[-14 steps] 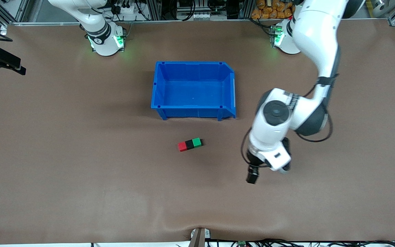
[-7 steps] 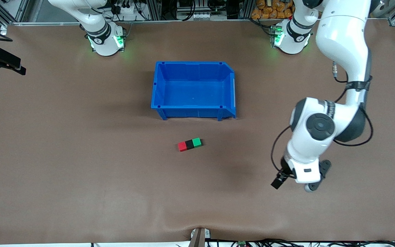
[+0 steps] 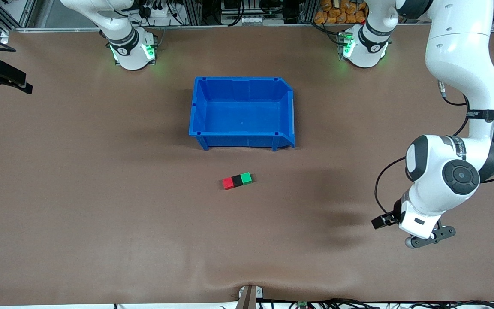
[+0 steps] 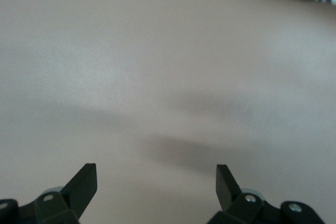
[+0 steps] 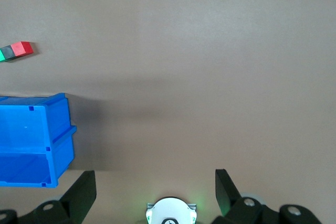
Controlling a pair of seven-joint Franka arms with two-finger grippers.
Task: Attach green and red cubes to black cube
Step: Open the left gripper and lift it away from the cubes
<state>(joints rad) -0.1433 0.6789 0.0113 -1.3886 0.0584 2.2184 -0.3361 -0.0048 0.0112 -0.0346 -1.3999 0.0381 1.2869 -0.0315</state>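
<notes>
The red cube (image 3: 228, 183), the black cube (image 3: 237, 180) and the green cube (image 3: 246, 177) lie touching in one short row on the brown mat, black in the middle, nearer to the front camera than the blue bin (image 3: 242, 140). The row's red end (image 5: 22, 49) shows in the right wrist view. My left gripper (image 3: 420, 228) hangs over bare mat toward the left arm's end of the table, well away from the cubes; the left wrist view shows it (image 4: 156, 174) open and empty. My right gripper (image 5: 155, 179) is open and empty above its own base, at the left edge of the front view.
The blue bin (image 5: 31, 145) is empty. My right gripper (image 3: 0, 76) juts in at the right arm's end of the table. Both arm bases (image 3: 133, 51) stand along the table edge farthest from the front camera. A clamp (image 3: 249, 296) sits at the nearest edge.
My left arm has swung away from beside the cube row toward the left arm's end of the table. The cubes and the right arm have not moved.
</notes>
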